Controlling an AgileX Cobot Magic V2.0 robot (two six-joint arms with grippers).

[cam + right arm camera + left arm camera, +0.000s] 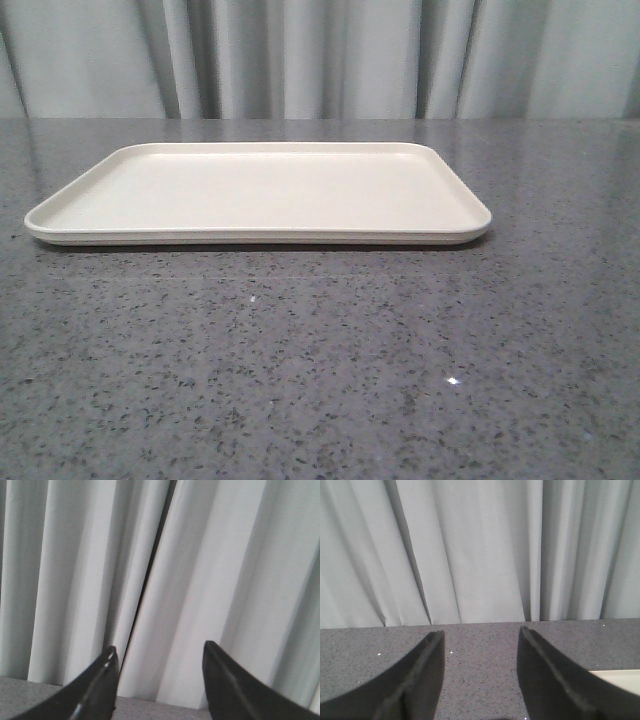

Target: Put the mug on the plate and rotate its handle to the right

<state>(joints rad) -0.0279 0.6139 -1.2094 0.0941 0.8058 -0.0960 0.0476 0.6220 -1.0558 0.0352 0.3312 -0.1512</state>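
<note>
One cream plate (440, 225) lies flat on the speckled table (320, 380).

You have a grey speckled stone table (320, 380); the cream plate (60, 222) lies flat on it, and bare speckled surface stretches nearer the camera than the plate.

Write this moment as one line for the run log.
plate: empty, on table | mug: not in view | left gripper: open, empty | right gripper: open, empty
</note>
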